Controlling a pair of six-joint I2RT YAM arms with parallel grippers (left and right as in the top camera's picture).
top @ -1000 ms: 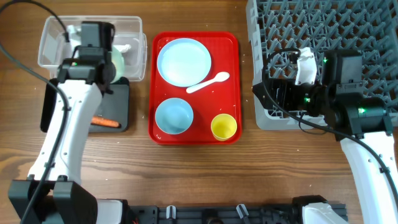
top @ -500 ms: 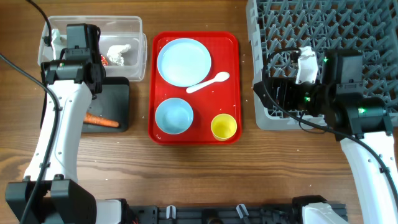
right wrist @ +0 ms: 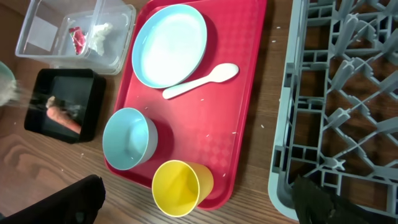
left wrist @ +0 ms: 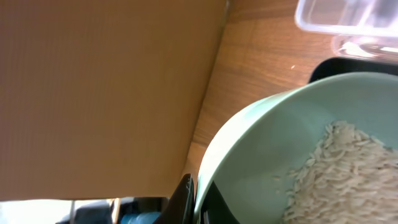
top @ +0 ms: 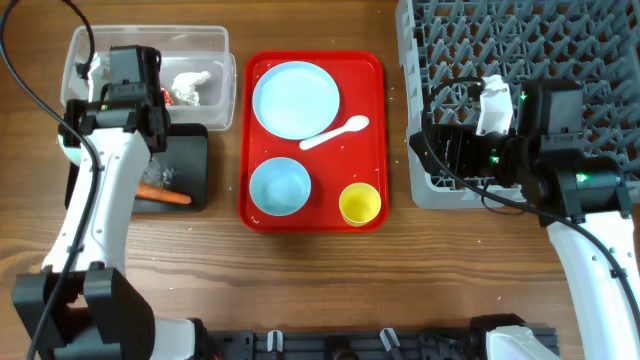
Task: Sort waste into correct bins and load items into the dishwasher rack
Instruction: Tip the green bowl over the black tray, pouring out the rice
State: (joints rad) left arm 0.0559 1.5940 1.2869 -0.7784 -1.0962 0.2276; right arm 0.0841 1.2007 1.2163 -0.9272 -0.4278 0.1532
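Observation:
My left gripper is shut on the rim of the pale-green bowl, which holds white rice and is tilted at the left end of the black tray. The tray holds the carrot and some rice grains. The clear tub holds the red wrapper and white tissue. The large plate, spoon, smaller dish and yellow cup sit on the red serving tray. My right gripper is open and empty, above the left part of the rack.
The rack fills the right back of the table and its front left corner lies under my right arm. A brown cardboard wall stands close to the left of the bowl. A few rice grains lie loose on the red tray.
My left arm has carried the bowl from over the clear tub to the left end of the black tray. Rice grains now lie on the tray by the carrot. The right arm has not moved.

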